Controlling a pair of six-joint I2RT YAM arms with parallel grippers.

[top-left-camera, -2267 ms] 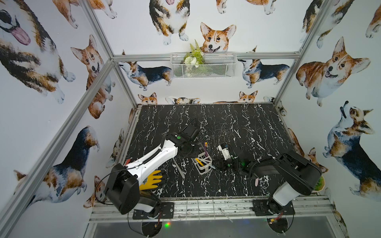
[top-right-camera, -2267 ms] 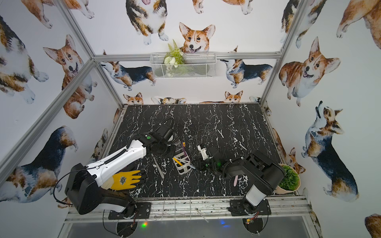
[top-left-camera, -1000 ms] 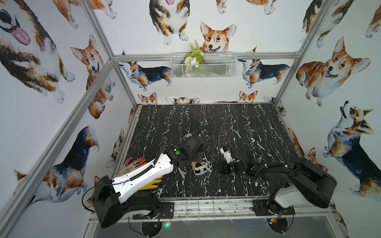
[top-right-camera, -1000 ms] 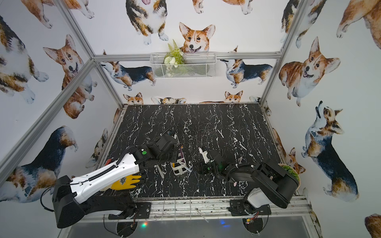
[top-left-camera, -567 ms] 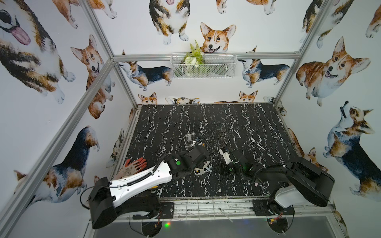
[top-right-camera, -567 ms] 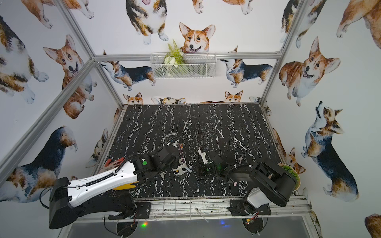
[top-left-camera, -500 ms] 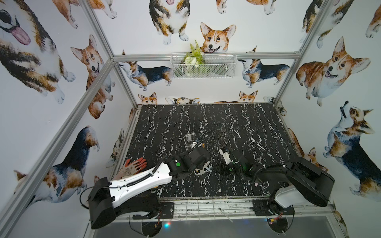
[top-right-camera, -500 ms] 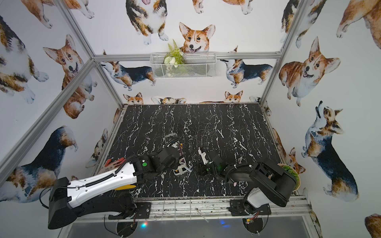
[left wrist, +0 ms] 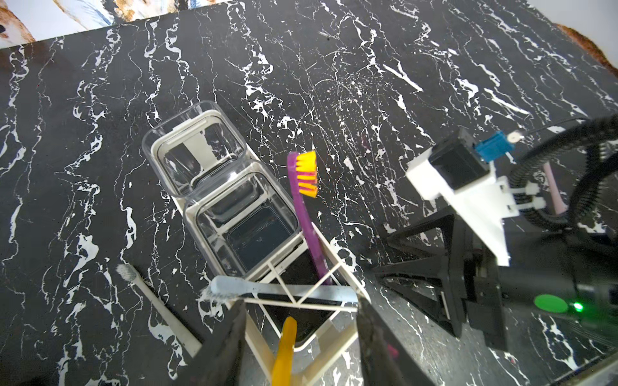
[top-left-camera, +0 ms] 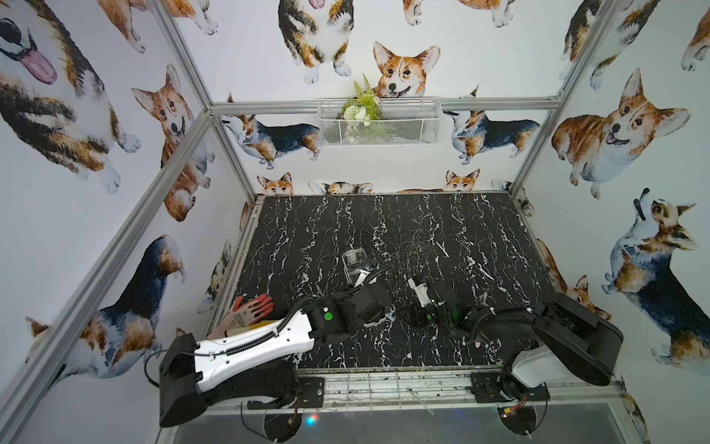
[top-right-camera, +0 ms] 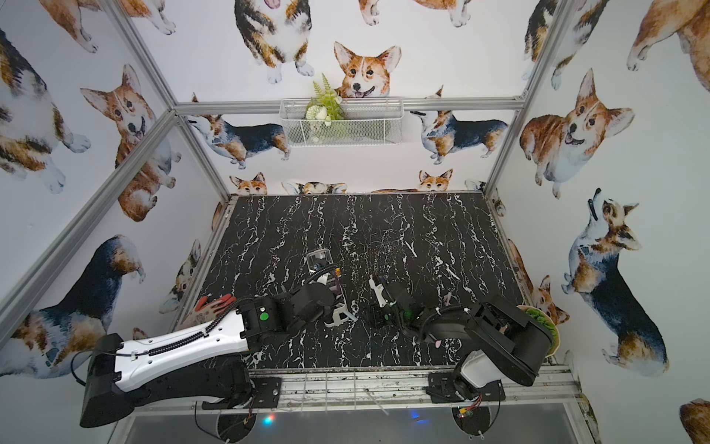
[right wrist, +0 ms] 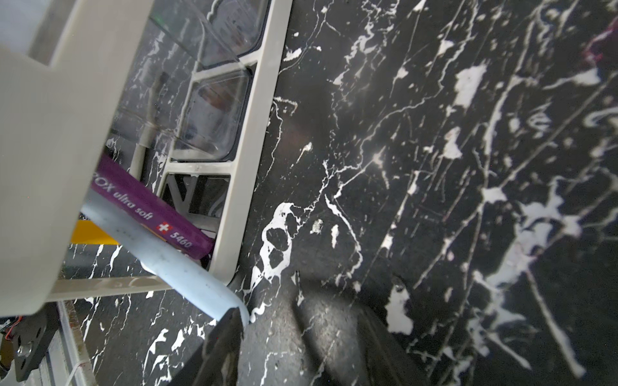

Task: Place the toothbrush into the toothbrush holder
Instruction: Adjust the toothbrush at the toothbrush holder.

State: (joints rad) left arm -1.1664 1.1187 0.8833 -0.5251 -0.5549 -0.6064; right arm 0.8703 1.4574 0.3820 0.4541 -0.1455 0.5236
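The toothbrush holder (left wrist: 244, 217) stands upright on the black marble table, also in both top views (top-left-camera: 353, 261) (top-right-camera: 319, 259). A purple toothbrush (left wrist: 302, 207) with yellow bristles and a yellow handle (left wrist: 284, 347) stand in its gridded end compartment. A light blue toothbrush (left wrist: 284, 290) lies slanting beneath that grid. My left gripper (left wrist: 299, 310) is open, its jaws straddling that end of the holder. My right gripper (right wrist: 301, 331) is open and empty beside the holder, and the blue handle's end (right wrist: 230, 304) touches one fingertip.
A white toothbrush (left wrist: 157, 304) lies on the table beside the holder. A pink stick (top-left-camera: 477, 344) lies under the right arm. An orange glove (top-left-camera: 249, 311) sits at the table's left edge. A mesh basket (top-left-camera: 378, 123) hangs on the back wall. A potted plant (top-right-camera: 538, 319) sits at the right edge.
My left gripper has gone from shut to open. The left arm drew back toward the front, uncovering the holder's far clear compartment. The right arm has hardly moved.
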